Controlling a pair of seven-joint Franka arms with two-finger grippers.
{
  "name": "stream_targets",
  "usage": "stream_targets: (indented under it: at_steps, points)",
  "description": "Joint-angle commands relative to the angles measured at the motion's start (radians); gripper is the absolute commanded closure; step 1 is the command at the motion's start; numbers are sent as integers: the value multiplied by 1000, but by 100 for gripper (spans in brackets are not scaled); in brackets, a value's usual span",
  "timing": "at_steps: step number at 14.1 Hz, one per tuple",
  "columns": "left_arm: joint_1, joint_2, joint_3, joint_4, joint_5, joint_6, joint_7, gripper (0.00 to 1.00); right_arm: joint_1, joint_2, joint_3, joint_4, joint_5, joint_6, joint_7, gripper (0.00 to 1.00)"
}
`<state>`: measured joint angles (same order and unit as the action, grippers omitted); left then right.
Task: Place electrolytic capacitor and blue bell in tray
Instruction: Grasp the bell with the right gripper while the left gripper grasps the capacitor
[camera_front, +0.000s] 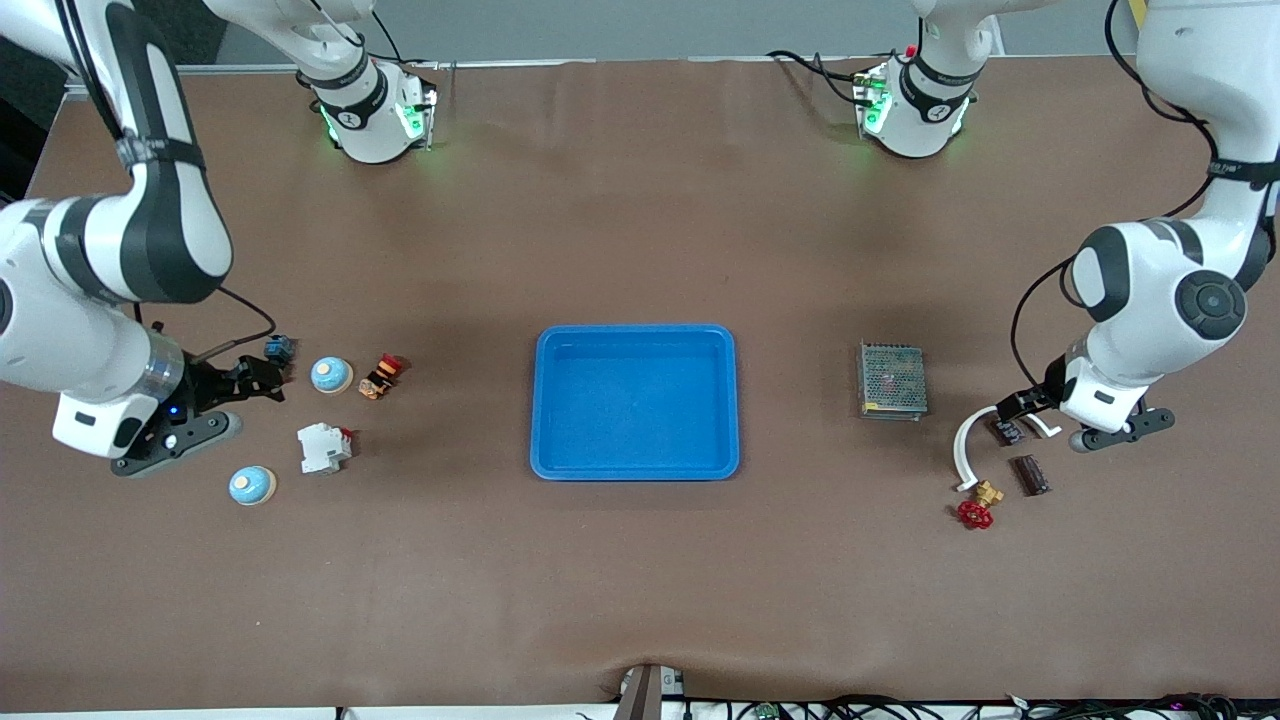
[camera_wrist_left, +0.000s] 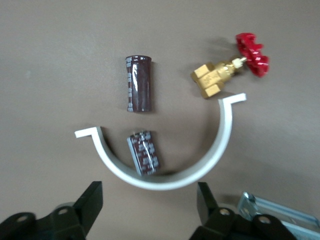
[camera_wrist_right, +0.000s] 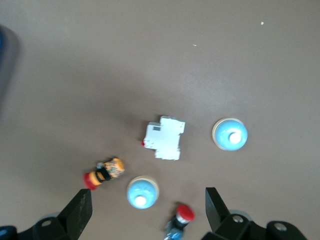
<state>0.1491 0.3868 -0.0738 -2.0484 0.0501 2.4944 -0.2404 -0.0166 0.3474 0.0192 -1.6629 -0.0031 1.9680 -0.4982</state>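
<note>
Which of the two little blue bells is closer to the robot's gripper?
The blue bell beside the orange-and-red button part, just off the right gripper. The other blue bell lies nearer the front camera, past the white breaker.

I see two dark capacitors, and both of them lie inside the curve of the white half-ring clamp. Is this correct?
Not quite. In the left wrist view only one dark cylindrical capacitor lies inside the white curved plastic clamp. The other dark cylindrical capacitor lies outside it, beside the brass valve with the red handwheel.
</note>
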Motion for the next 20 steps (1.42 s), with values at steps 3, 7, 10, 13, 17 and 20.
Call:
stream_targets:
  at_steps: [3, 7, 10, 13, 17, 20]
  points:
    - [3, 104, 11, 28, -6, 122, -7, 25, -16, 77, 10, 17, -11, 55, -115, 0]
    - [3, 126, 19, 43, -6, 124, -7, 36, -26, 149, 10, 12, -6, 113, -213, 0]
    - [3, 141, 19, 45, -6, 126, -7, 41, -43, 189, 11, 11, 0, 135, -264, 0]
    - [3, 153, 19, 45, -7, 126, -8, 44, -59, 209, 10, 11, 0, 172, -339, 0]
    - [1, 162, 19, 47, -7, 126, -8, 65, -83, 237, 8, 11, -12, 225, -489, 0]
    - [0, 162, 19, 53, -6, 124, -8, 100, -103, 286, 8, 14, -14, 317, -623, 0]
